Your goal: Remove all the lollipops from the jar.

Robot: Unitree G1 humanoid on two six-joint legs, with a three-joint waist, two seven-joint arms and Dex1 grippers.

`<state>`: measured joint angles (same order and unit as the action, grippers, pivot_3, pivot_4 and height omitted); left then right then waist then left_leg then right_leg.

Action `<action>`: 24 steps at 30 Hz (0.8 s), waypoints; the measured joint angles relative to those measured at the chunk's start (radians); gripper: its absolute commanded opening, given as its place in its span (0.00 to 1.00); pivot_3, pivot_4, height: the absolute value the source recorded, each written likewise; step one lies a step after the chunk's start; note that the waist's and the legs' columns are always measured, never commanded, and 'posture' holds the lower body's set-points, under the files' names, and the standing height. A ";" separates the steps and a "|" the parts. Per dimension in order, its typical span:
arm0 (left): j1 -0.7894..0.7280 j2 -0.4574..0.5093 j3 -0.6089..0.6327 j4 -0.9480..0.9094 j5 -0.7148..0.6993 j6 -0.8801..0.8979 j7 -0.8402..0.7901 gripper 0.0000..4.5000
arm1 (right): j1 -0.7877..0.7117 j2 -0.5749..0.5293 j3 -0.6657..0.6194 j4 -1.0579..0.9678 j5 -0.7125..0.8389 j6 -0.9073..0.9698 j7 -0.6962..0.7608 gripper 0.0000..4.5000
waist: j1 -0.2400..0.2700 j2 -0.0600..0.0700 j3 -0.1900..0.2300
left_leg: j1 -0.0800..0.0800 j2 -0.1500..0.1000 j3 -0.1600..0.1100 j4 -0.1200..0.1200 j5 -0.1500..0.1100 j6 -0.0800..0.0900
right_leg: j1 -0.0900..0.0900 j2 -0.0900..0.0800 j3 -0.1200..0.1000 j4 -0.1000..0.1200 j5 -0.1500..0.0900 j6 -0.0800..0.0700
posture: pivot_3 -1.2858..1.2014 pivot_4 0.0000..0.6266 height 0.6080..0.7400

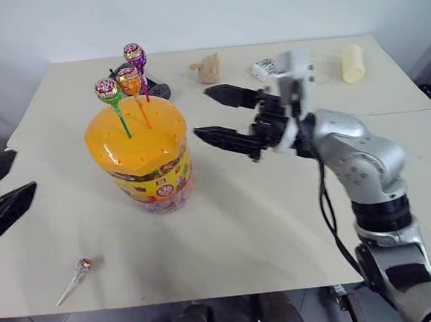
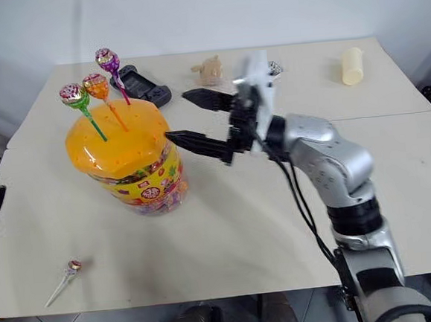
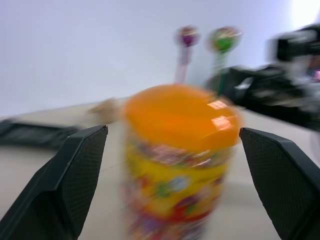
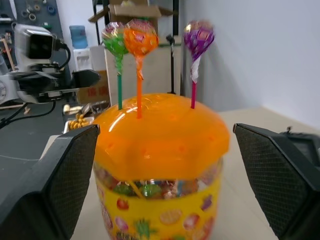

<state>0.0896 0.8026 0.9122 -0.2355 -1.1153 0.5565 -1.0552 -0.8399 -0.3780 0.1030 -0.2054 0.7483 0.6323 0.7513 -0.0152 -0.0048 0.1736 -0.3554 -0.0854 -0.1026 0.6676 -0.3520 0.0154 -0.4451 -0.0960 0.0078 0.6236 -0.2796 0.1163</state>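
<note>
Orange-lidded and clear-walled, the jar was found upright on the left half of the table, its candy label facing the robot. Three lollipops were seen standing in holes of the domed lid: a pink-headed one on a green stick, an orange one on an orange stick just beside it, and a purple one on a magenta stick behind them. A fourth lollipop on a white stick was noted lying flat on the table, apart from the jar, toward the near left corner.

The right gripper was held just to the right of the jar at lid height, pointing toward it, its fingers spread wide with nothing between them; no contact with the jar could be made out. The left gripper was recorded at the left edge of the table, well apart from the jar, likewise spread wide and empty. In both wrist views the jar was framed between the fingers of the respective gripper.

Behind the jar a dark handheld device was observed. Along the far side of the table a small tan figure, a small wrapped item and a pale-yellow cylinder were noted.
</note>
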 measured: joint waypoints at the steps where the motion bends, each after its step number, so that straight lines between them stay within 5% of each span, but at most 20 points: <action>1: 0.000 -0.010 -0.010 -0.012 -0.002 0.001 0.011 1.00 | -0.023 0.025 0.014 0.019 -0.010 0.015 -0.014 1.00 | -0.003 0.000 0.000 | 0.000 -0.001 0.000 0.000 0.000 0.000 | 0.000 0.000 0.000 0.000 0.000 0.000 | 0.52 0.24 1.00; 10: 0.023 -0.049 -0.034 -0.038 -0.002 -0.002 0.027 1.00 | -0.144 0.153 0.089 0.102 -0.101 0.048 -0.046 0.96 | -0.018 0.000 0.000 | 0.000 0.000 0.001 0.000 0.000 0.000 | -0.001 0.001 -0.002 0.001 0.000 0.000 | 0.52 0.24 1.00; 24: 0.067 -0.072 -0.027 -0.025 0.001 -0.024 0.023 1.00 | -0.199 0.265 0.080 0.196 -0.166 0.022 -0.016 0.01 | -0.018 0.000 0.000 | 0.000 0.000 0.001 0.000 0.000 0.000 | -0.001 0.001 -0.002 0.002 0.000 0.000 | 0.52 0.24 1.00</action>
<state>0.1563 0.7308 0.8857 -0.2609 -1.1141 0.5324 -1.0320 -1.0387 -0.1126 0.1832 -0.0097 0.5823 0.6547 0.7357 -0.0329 -0.0048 0.1737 -0.3553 -0.0858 -0.1021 0.6681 -0.3520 0.0152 -0.4460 -0.0953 0.0061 0.6252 -0.2798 0.1159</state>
